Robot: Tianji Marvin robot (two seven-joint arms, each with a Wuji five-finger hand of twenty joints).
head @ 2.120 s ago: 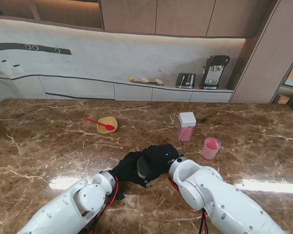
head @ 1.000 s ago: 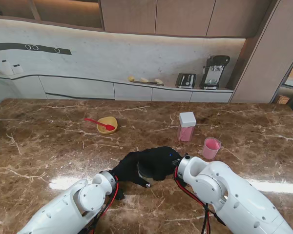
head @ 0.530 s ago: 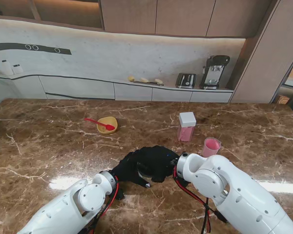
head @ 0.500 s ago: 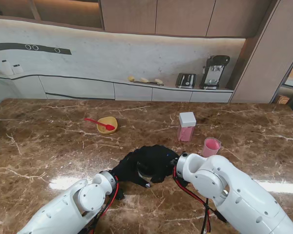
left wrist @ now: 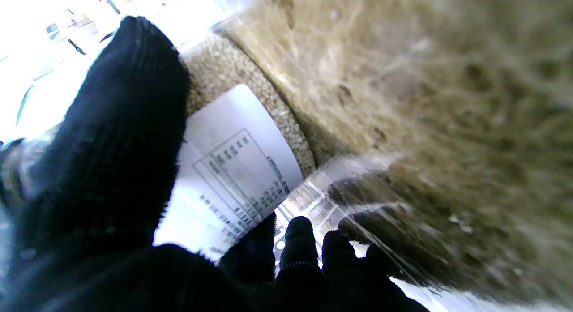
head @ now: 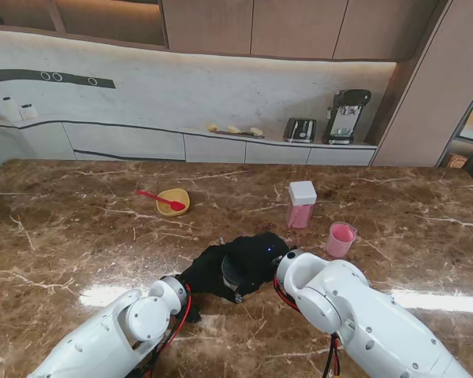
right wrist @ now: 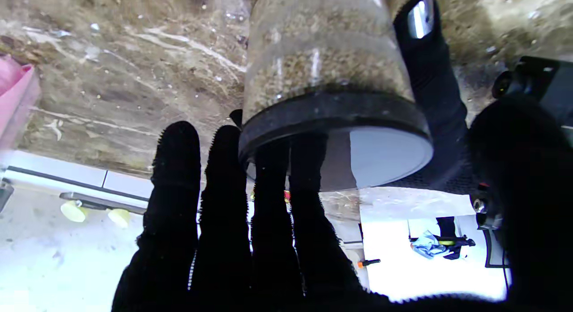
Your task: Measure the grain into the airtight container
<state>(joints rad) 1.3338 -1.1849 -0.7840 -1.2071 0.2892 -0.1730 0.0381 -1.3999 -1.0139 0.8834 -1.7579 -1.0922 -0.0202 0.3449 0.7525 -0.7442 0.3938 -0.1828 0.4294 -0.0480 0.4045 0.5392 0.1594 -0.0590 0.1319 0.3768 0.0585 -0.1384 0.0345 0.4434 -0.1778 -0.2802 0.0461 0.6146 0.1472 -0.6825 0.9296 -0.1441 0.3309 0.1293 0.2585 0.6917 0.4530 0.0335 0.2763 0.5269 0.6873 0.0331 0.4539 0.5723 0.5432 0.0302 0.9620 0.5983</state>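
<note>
A clear grain jar [right wrist: 327, 57] with a dark lid [right wrist: 333, 119] is held near the table's near edge, the left hand [head: 207, 272] wrapped round its body, the right hand [head: 256, 250] with fingers [right wrist: 268, 204] curled over the lid. Nothing appears measured yet: the lidded pink container [head: 302, 205] and pink cup [head: 340, 239] stand well apart to the right, with open marble table [head: 79, 236] all round.

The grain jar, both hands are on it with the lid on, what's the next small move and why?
Probably twist the dark lid off with the right hand, whose fingers sit on it, while the left hand steadies the grain jar. The lid looks seated, so nothing can pour yet.
</note>
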